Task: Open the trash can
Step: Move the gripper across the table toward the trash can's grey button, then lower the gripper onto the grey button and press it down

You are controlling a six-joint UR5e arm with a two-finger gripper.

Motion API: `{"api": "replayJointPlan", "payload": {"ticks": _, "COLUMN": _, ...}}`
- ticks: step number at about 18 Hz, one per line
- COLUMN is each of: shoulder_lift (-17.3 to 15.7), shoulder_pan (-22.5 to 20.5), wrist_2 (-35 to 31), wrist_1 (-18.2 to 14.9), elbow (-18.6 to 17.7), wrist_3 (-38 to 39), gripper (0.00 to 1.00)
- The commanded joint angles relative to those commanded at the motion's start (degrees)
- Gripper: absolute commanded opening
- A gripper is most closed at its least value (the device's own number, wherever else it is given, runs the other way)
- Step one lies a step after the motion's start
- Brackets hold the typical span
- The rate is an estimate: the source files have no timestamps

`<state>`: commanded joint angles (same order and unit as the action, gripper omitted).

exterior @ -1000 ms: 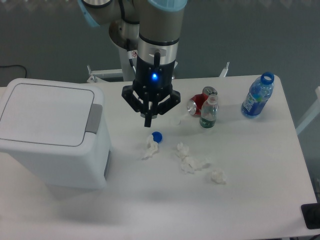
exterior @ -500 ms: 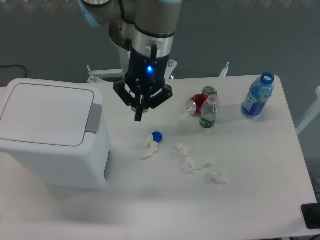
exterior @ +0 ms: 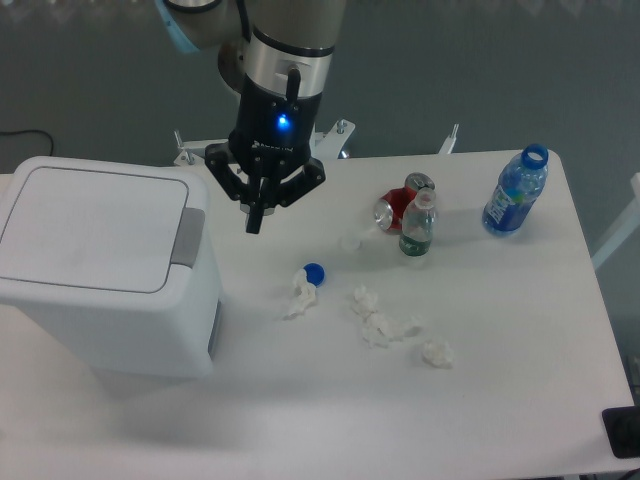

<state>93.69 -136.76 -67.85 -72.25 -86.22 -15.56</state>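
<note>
White plastic makes up the trash can (exterior: 105, 265), which is sitting at the left end of the surface (exterior: 500, 400) with its flat lid down, so the opening is not yet done. The pincer (exterior: 256, 222) is hanging just right of the can's grey push-button tab (exterior: 186, 237), fingers together, holding nothing. With the lid shut, the can's contents are hidden.
</note>
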Motion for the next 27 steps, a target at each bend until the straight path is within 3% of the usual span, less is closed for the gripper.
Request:
{"api": "replayJointPlan", "payload": {"ticks": 4, "shoulder_lift": 1.2, "shoulder_pan": 1.7, "wrist_2": 0.1, "wrist_1": 2.5, "elbow": 0.0, "wrist_3": -0.1, "gripper": 0.04}}
{"api": "replayJointPlan", "payload": {"ticks": 10, "shoulder_lift": 1.8, "shoulder_pan": 2.8, "wrist_2": 0.1, "wrist_1": 3.5, "elbow": -0.1, "wrist_3": -0.2, "gripper": 0.04}}
{"api": "replayJointPlan", "payload": {"ticks": 27, "shoulder_lift": 1.4, "shoulder_pan": 3.8, "wrist_2": 0.3, "wrist_1": 3.7, "elbow": -1.3, "wrist_3": -0.5, "gripper": 0.04}}
